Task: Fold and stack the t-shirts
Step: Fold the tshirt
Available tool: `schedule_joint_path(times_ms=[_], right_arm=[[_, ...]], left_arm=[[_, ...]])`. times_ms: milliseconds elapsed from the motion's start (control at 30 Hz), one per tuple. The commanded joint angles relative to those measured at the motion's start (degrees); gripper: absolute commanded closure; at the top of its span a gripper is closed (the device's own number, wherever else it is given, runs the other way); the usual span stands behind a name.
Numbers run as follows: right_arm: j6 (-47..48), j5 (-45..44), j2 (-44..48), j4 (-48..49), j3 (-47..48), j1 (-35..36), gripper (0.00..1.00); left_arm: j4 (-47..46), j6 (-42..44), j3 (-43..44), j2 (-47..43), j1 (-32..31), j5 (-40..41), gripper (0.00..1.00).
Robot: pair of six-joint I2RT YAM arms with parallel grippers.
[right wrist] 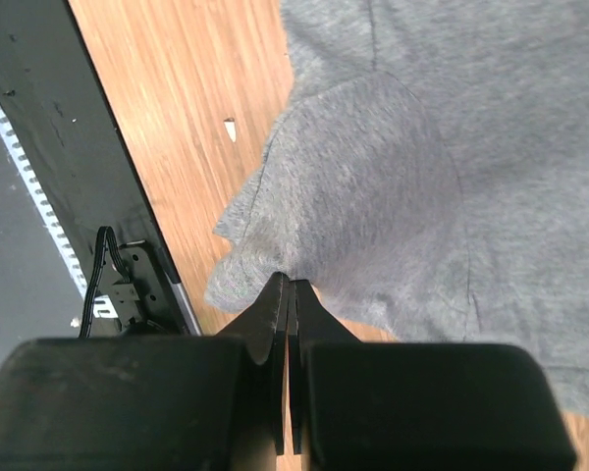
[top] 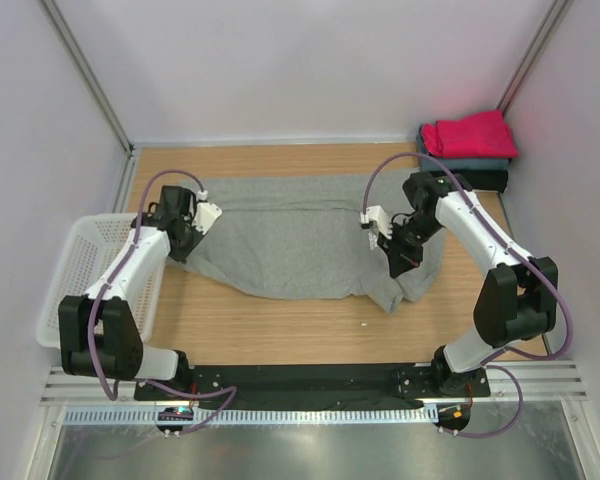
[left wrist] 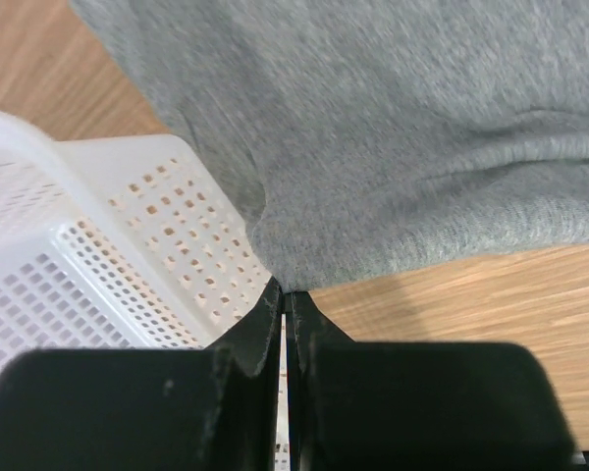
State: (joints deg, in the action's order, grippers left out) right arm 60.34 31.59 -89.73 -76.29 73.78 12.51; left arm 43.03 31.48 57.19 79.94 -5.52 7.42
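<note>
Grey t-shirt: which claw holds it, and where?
Both: left claw pinches the grey t-shirt at its left edge; right claw, its bunched right edge.

The left arm (top: 135, 262) and right arm (top: 475, 228) share 1 build: white tube links between chunky black joints, each trailed by a looping purple cable (top: 170, 177). A small white block (top: 207, 212) sits at each wrist. The left claw (left wrist: 283, 294) and right claw (right wrist: 288, 285) are matte black, each with 2 broad fingers (left wrist: 128, 412) that taper to thin tips, faintly scuffed and dusty near the edges.
</note>
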Motion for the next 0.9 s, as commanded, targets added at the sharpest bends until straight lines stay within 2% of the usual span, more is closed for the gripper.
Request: schedule_joint_path(times_ms=[0,167,367,867], right_arm=[[-3.9,-1.0,2.1,-1.1,3.2,-1.2,0.99],[-12.2,-5.0,1.4,7.4,4.3,-2.8,0.99],[-19.8,-4.9,-2.9,16.3,7.6,-6.4,0.99],[-26.1,-4.7,-11.4,23.9,16.0,-7.8,0.99]], left_arm=[[-3.1,-0.5,3.0,-2.8,0.3,-0.4,1.00],[-6.2,-2.1,5.0,-0.7,0.5,0.2,1.00],[-10.7,-6.5,6.8,4.0,1.5,0.1,1.00],[-14.2,-9.5,16.3,13.4,1.8,3.9,1.00]])
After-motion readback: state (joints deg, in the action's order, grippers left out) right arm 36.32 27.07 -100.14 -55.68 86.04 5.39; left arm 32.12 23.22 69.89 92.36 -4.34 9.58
